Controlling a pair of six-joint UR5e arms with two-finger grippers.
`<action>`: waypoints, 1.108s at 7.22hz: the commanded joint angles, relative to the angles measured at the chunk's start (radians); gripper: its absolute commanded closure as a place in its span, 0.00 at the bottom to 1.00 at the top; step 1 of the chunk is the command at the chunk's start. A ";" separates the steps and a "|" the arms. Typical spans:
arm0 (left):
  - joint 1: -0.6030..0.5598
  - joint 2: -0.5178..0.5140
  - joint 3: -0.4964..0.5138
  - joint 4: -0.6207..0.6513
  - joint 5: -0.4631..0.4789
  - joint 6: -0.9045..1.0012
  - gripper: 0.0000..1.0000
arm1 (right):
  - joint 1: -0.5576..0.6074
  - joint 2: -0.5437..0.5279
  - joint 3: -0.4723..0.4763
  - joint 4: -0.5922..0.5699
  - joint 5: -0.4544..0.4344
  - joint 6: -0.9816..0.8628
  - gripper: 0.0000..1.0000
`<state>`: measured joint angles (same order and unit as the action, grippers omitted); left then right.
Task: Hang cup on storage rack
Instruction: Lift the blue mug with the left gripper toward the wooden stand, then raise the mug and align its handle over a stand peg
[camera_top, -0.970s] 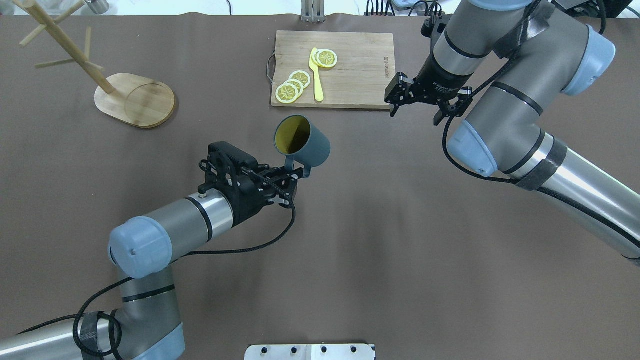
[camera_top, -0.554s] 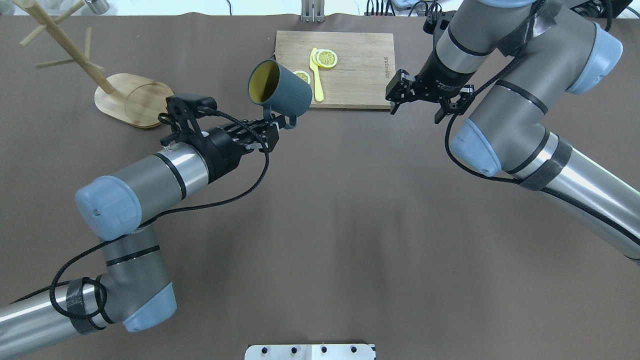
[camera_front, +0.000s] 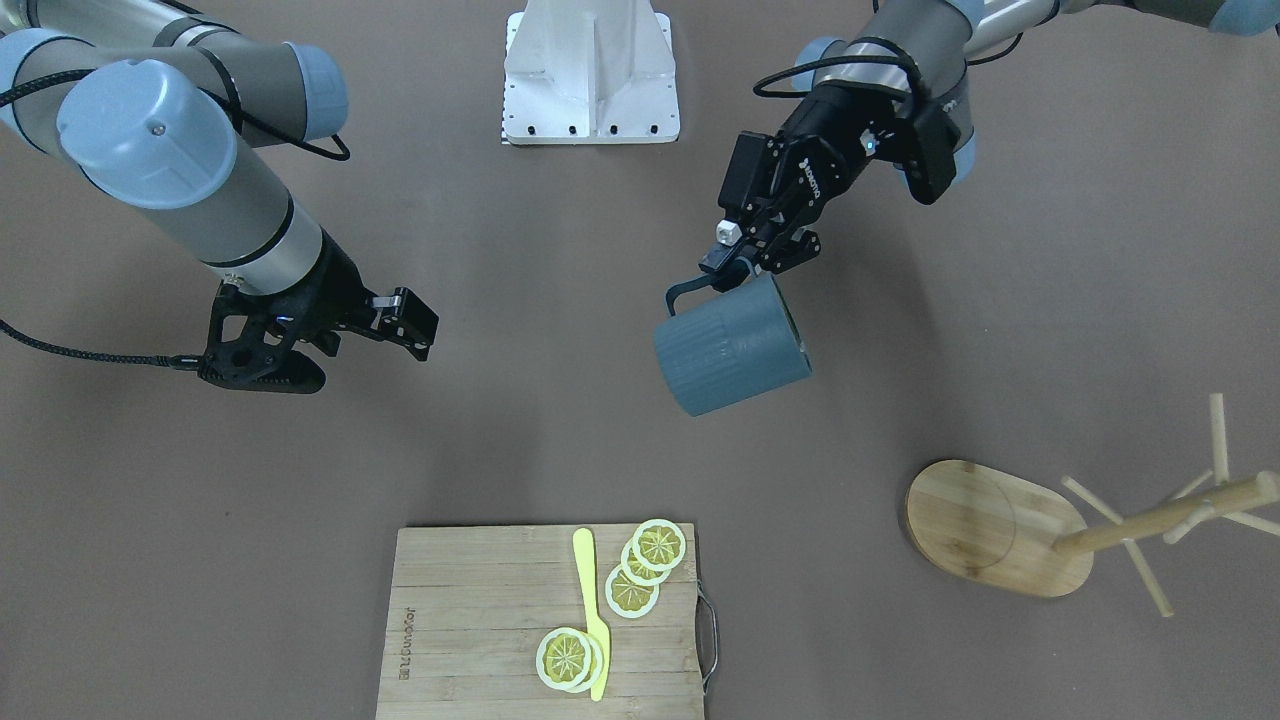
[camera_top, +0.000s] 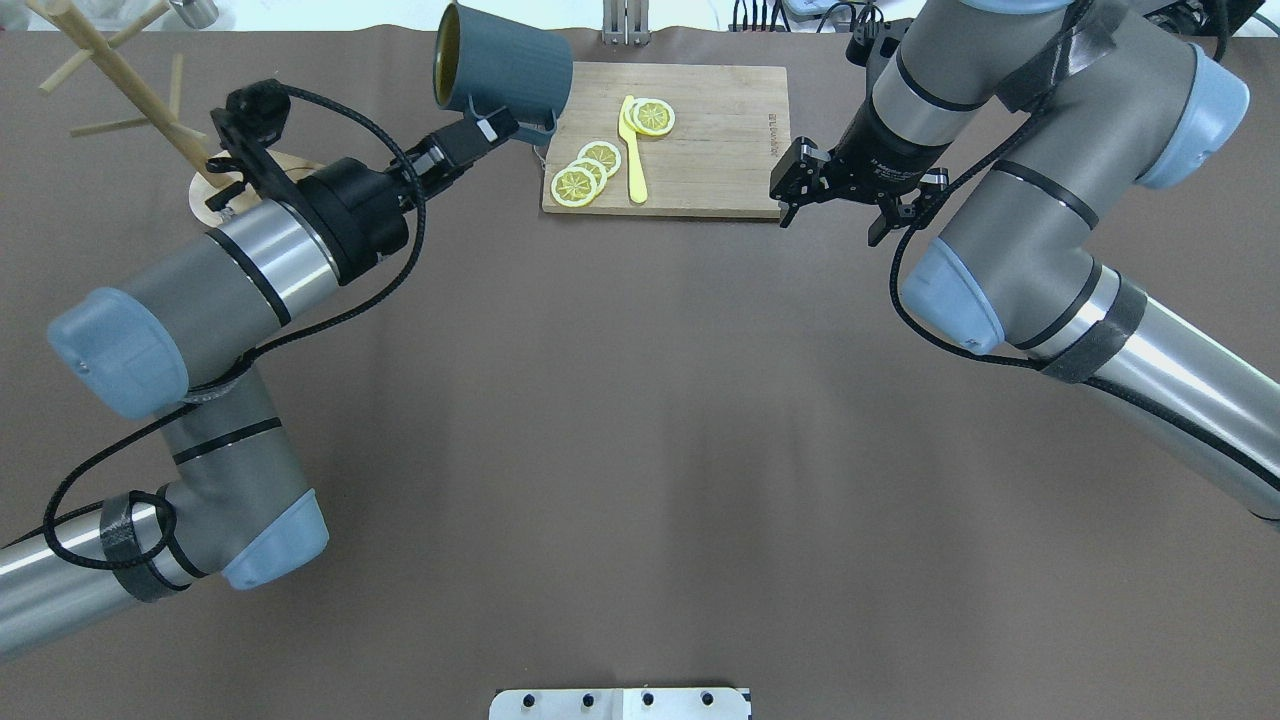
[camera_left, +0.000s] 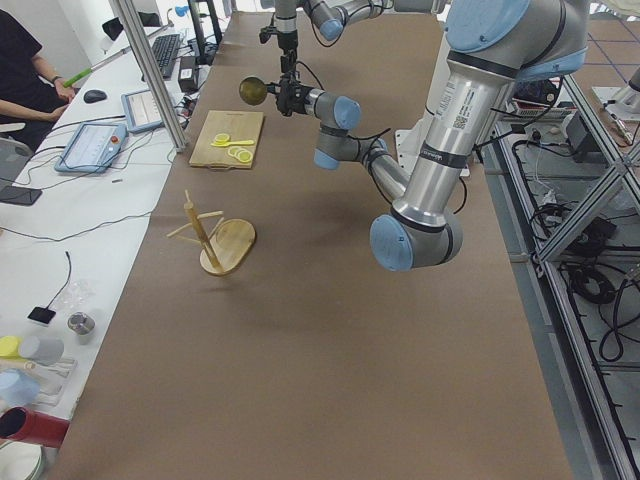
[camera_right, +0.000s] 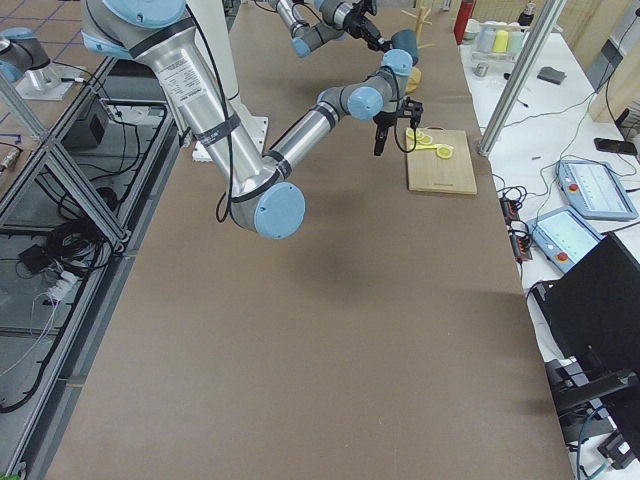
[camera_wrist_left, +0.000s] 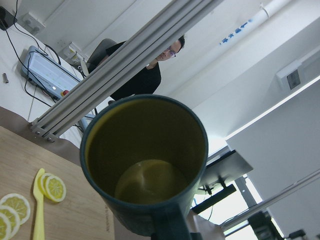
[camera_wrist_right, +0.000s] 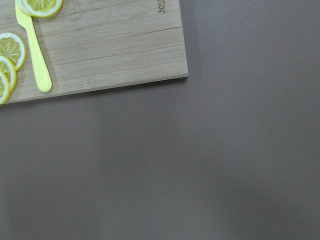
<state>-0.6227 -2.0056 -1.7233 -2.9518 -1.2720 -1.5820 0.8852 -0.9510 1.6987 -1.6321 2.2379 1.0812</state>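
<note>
Ribbed matt cup (camera_front: 730, 345); bare wooden storage rack (camera_front: 990, 530).

Left gripper (camera_front: 745, 262), holding the cup (camera_front: 730, 345) aloft. Bare table (camera_front: 900, 400) separates the claw from the storage rack (camera_front: 1000, 530), whose pole and pegs obstruct that side. Cutting board (camera_front: 480, 620) lies ahead, low; right gripper (camera_top: 830, 220) stands well apart opposite.

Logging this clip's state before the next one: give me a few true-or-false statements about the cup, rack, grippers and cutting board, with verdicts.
1. The left gripper holds the cup by its handle. True.
2. The cup hangs on the storage rack. False: it is held in the air, apart from the rack.
3. The right gripper is open and empty. True.
4. The yellow knife lies on the bare table. False: it lies on the cutting board, beside lemon slices.
</note>
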 joint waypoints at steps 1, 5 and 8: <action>-0.086 0.013 0.026 -0.082 0.003 -0.227 1.00 | 0.000 0.000 -0.007 0.000 -0.001 -0.007 0.00; -0.132 0.013 0.275 -0.541 0.126 -0.454 1.00 | 0.006 0.002 -0.004 0.001 -0.001 0.000 0.00; -0.160 0.050 0.307 -0.544 0.234 -0.742 1.00 | 0.005 0.005 -0.001 0.000 -0.001 0.002 0.00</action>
<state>-0.7747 -1.9658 -1.4375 -3.4915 -1.0584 -2.2498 0.8900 -0.9470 1.6973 -1.6316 2.2365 1.0826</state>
